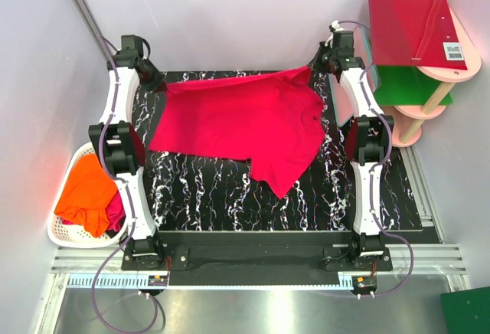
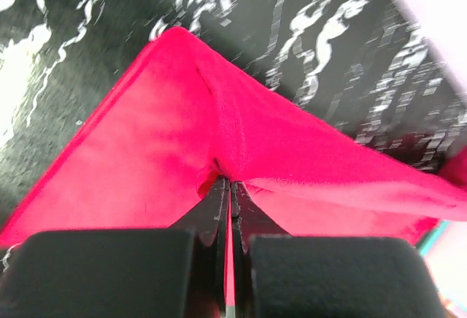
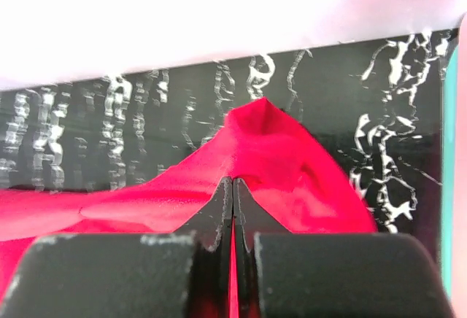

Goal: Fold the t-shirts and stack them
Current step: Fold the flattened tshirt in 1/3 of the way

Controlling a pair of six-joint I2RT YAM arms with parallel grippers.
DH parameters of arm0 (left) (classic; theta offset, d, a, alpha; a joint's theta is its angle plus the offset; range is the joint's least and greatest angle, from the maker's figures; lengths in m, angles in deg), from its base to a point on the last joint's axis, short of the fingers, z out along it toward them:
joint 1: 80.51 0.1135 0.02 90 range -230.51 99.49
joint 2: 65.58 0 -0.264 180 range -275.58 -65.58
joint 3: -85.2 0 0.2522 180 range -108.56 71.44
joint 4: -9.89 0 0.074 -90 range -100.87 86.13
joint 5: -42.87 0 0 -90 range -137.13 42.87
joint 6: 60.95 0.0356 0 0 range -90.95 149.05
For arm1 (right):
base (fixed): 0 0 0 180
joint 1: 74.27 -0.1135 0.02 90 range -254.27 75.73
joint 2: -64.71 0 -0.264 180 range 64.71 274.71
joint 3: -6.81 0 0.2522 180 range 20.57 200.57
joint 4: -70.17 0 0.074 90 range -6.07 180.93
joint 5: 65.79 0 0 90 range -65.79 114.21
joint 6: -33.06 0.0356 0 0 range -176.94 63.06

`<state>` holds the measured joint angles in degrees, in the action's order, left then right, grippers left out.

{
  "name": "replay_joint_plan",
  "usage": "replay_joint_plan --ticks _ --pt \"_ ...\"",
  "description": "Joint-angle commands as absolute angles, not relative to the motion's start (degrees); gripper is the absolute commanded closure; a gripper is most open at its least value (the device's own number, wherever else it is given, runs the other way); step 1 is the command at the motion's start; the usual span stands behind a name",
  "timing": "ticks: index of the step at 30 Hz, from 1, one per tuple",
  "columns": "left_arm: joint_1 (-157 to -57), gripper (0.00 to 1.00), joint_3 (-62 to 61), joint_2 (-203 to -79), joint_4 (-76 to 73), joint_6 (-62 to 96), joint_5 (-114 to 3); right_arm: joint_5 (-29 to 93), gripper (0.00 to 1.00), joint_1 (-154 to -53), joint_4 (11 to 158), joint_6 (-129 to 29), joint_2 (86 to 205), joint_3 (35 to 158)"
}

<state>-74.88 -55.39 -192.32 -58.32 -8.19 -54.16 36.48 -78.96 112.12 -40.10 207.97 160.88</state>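
A crimson t-shirt (image 1: 237, 123) lies spread over the black marbled mat (image 1: 207, 188), its far edge lifted taut between both arms. My left gripper (image 1: 162, 83) is shut on the shirt's far left corner; in the left wrist view the cloth (image 2: 182, 114) is pinched between its closed fingers (image 2: 230, 187). At the far right corner my right gripper (image 1: 312, 64) is shut on the cloth (image 3: 270, 150), which bunches up at the tips (image 3: 232, 183). An orange t-shirt (image 1: 88, 192) lies in the basket over another crimson one (image 1: 115, 210).
A white basket (image 1: 57, 230) sits left of the mat. At the back right stands a pink rack (image 1: 452, 24) with a red board (image 1: 406, 27) and a green board (image 1: 409, 85). A pink board with a teal edge (image 1: 337, 100) leans beside the right arm.
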Motion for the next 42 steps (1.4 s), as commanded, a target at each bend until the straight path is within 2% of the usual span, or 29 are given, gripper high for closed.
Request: replay_joint_plan --ticks 1,9,13,20,24,25,26,27,28,30,31,39,40,42 --pt "-73.92 1.00 -61.11 -190.82 -56.95 -9.18 -56.62 41.52 1.00 -79.02 109.68 -36.29 200.77 160.85" --pt "-71.02 1.00 -48.20 -188.28 -58.62 -8.31 -58.56 50.82 1.00 -79.20 114.60 -32.50 188.65 140.30" --pt "-70.05 1.00 -44.76 -188.27 -59.85 -7.60 -57.33 50.84 1.00 -79.37 116.71 -32.07 181.97 127.83" --pt "-69.00 1.00 -50.02 -193.19 -62.75 -8.04 -57.50 55.14 1.00 -79.28 125.24 -32.15 177.47 118.93" --pt "-68.82 1.00 -53.36 -196.79 -63.28 -8.92 -58.29 58.21 1.00 -79.37 128.57 -30.92 179.13 117.69" --pt "-68.82 0.98 -54.41 -197.32 -63.28 -8.92 -58.47 59.01 1.00 -79.46 129.45 -30.75 180.27 118.30" --pt "-68.73 0.86 -54.77 -197.94 -63.28 -8.75 -59.60 60.49 1.00 -79.46 130.77 -30.66 180.72 118.39" --pt "-68.65 0.70 -55.30 -198.99 -63.46 -8.66 -60.74 61.46 1.00 -79.46 131.47 -30.57 181.24 118.65" --pt "-68.56 0.38 -55.39 -199.17 -63.72 -8.74 -61.54 62.69 1.00 -79.46 132.09 -30.66 182.12 118.74" --pt "-68.56 0.23 -54.17 -198.13 -63.72 -9.53 -61.81 63.06 1.00 -79.37 133.24 -30.39 182.39 118.83" --pt "-68.56 0.02 -53.72 -197.33 -63.55 -9.62 -60.50 63.06 1.00 -79.46 133.41 -30.48 182.57 118.83" --pt "-68.56 0.02 -55.91 -197.40 -61.26 -9.45 -61.36 65.34 1.00 -79.37 135.44 -30.83 185.12 120.06" --pt "-68.56 0.05 -56.27 -198.02 -61.09 -9.54 -62.41 64.99 1.00 -79.46 135.52 -30.92 185.29 120.15" --pt "-68.91 0.23 -56.36 -198.99 -60.47 -9.71 -62.95 64.12 1.00 -79.46 135.70 -31.01 185.12 120.58"
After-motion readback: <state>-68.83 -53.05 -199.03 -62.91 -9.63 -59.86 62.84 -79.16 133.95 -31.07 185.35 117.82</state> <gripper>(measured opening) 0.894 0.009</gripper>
